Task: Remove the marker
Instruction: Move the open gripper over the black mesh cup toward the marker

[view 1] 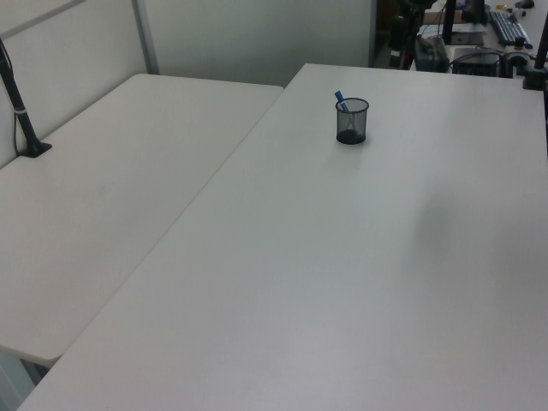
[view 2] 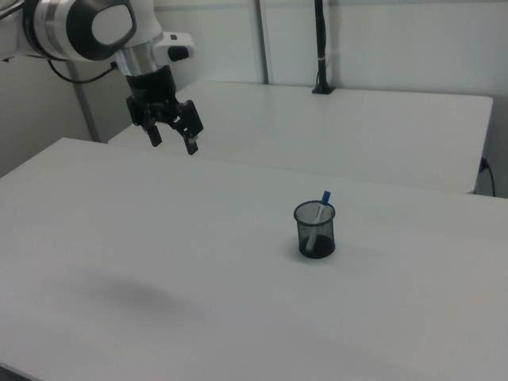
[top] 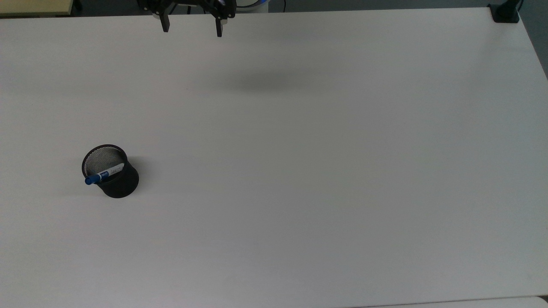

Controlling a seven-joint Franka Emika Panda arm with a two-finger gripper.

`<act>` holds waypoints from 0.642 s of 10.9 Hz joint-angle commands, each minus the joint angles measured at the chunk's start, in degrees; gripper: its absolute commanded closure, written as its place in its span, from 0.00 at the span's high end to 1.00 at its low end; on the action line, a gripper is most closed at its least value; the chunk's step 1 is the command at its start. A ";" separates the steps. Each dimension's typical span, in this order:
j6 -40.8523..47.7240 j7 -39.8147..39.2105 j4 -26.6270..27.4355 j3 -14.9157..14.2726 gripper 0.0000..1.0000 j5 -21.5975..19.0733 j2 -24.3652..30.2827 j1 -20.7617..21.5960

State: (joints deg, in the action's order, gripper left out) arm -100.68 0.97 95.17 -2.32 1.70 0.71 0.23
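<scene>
one marker [top: 104, 174] leans in the black mesh cup [top: 114, 182] at the top view's left, its blue cap over the rim; the gripper [top: 191, 29] hangs far off, fingers spread, empty. left view: the cap pokes above the cup. right view — come straight down on the cap, pinch it, lift vertically so the cup stays put.

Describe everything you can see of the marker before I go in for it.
The marker is slim, with a white barrel, blue label print and a blue cap. It stands tilted inside the black mesh pen cup, leaning on the rim, cap end up and poking out above it. Its lower end sits down in the cup. Nothing else touches it.
</scene>
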 commanded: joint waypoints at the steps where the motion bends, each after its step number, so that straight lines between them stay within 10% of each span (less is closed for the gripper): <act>1: -2.05 -12.07 0.28 -0.58 1.00 -0.29 -1.58 -2.85; 7: -23.11 -15.66 0.20 -1.11 1.00 -0.90 -9.48 -9.28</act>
State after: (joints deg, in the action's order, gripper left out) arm -115.25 -14.83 95.42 -2.87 1.71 -5.80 -7.93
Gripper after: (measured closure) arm 0.000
